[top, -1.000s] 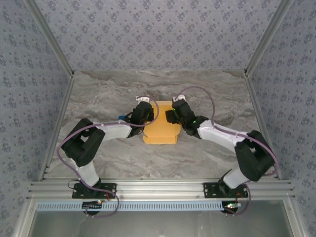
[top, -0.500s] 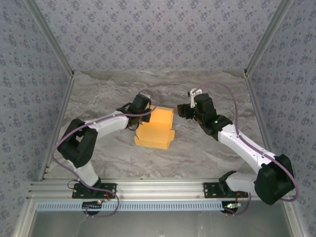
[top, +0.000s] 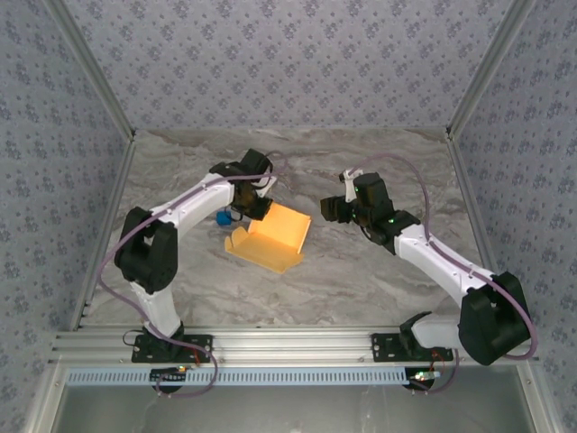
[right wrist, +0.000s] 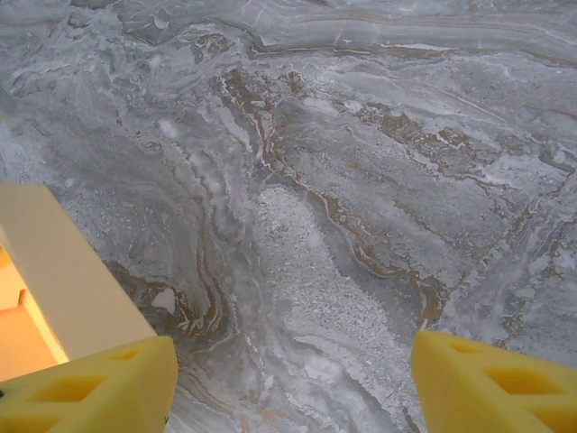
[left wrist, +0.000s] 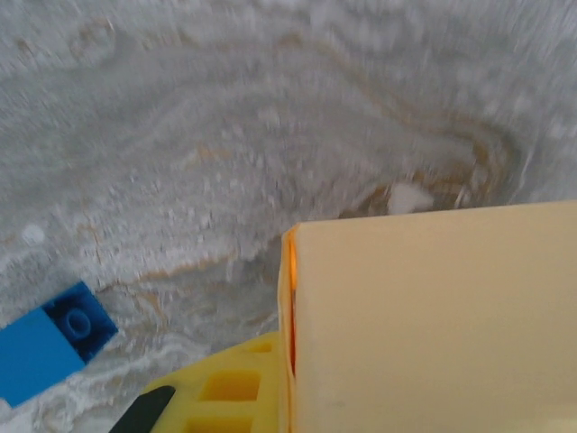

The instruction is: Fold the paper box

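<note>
Tools differ: left tool (top: 257, 211) pinches the paper box (top: 276, 238) edge, right tool (top: 330, 209) stands wide nearby.

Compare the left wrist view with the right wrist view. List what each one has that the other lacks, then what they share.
Left wrist view: a blue brick lying on the table, and one yellow finger close against the paper box panel. Right wrist view: the right end effector open, its two yellow fingers spread over bare marble, gripping nothing. Shared: the paper box and the grey marble table.
</note>
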Action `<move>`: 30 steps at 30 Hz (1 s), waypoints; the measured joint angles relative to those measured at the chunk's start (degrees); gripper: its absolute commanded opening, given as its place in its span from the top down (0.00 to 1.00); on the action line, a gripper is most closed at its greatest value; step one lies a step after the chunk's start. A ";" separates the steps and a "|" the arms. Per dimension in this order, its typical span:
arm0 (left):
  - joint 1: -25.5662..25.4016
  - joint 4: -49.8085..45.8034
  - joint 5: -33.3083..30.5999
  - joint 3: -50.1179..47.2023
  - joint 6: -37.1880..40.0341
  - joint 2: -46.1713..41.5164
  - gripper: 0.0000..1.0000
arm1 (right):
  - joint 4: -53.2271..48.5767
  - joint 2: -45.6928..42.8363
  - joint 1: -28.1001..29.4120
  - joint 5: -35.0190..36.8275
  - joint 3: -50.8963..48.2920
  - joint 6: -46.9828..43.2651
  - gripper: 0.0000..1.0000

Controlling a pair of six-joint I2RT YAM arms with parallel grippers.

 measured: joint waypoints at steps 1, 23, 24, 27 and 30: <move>0.00 -1.70 -0.04 1.16 0.63 1.09 1.00 | 0.04 0.00 -0.11 -0.15 -0.09 0.02 0.29; -1.90 -32.20 -4.39 40.65 12.26 32.79 0.90 | -3.13 -7.48 -2.49 1.03 -7.96 1.07 0.29; -1.97 -33.24 -4.42 42.60 12.52 34.03 0.88 | -3.30 -7.78 -2.64 1.16 -8.24 1.25 0.29; -2.29 -36.02 -4.37 48.11 13.25 37.38 0.81 | -3.74 -8.39 -2.82 1.20 -8.63 1.44 0.29; -2.54 -38.05 -4.33 52.65 13.90 39.89 0.73 | -4.11 -8.61 -2.82 1.22 -8.72 1.53 0.29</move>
